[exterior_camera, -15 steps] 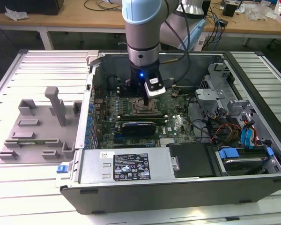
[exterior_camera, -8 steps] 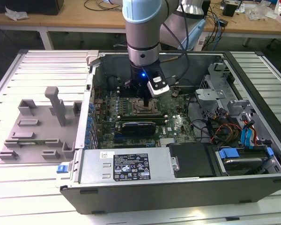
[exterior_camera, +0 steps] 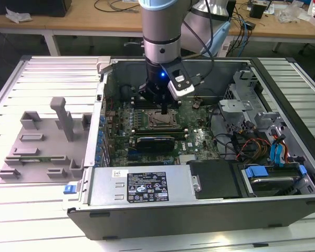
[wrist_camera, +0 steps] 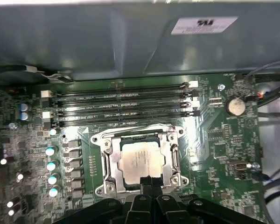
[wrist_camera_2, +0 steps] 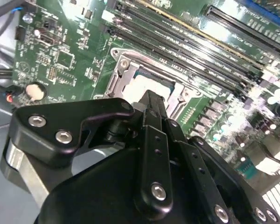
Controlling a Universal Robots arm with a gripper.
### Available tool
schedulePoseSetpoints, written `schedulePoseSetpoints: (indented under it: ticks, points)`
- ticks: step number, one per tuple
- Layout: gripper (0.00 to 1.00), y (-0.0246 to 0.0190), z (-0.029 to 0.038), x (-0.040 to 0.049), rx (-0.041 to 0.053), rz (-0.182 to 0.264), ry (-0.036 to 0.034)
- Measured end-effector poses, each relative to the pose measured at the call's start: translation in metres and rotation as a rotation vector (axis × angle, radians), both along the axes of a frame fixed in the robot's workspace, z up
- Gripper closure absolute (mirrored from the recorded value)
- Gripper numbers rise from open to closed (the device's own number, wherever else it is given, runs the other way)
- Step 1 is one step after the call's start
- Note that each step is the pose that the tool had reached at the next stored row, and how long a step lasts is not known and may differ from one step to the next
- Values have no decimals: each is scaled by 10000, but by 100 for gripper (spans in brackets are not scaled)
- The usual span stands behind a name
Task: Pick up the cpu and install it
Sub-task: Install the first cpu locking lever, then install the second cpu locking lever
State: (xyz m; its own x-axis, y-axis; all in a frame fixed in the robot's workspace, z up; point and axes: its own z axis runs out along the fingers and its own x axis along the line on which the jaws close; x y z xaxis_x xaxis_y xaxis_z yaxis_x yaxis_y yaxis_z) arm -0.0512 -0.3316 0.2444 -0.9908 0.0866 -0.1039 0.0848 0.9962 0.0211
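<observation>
The cpu (wrist_camera: 140, 161) lies flat inside the metal socket frame (wrist_camera: 173, 140) on the green motherboard (wrist_camera: 214, 140), just beside the row of long memory slots (wrist_camera: 121, 105). The hand (wrist_camera: 149, 185) hangs directly over the chip's near edge with its fingers (wrist_camera_2: 151, 105) pressed together, gripping nothing. In the exterior view the arm (exterior_camera: 161, 31) reaches down into the open computer case (exterior_camera: 283, 205).

Silver-grey arm (exterior_camera: 161, 31), black screw-studded tool (wrist_camera_2: 151, 100)
</observation>
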Motion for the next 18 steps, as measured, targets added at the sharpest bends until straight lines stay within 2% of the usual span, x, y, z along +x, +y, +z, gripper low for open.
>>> schedulePoseSetpoints:
  ticks: [1,2,3,4,7,9,18]
  points:
    - [89,0,26,1,-17,6,2]
    - [89,0,33,3,-152,8,16]
    - [89,0,33,7,-424,17,66]
    - [89,9,33,13,-788,49,140]
    - [89,77,33,31,-804,157,136]
    - [89,78,84,33,-805,185,137]
    - [89,78,89,33,-804,193,136]
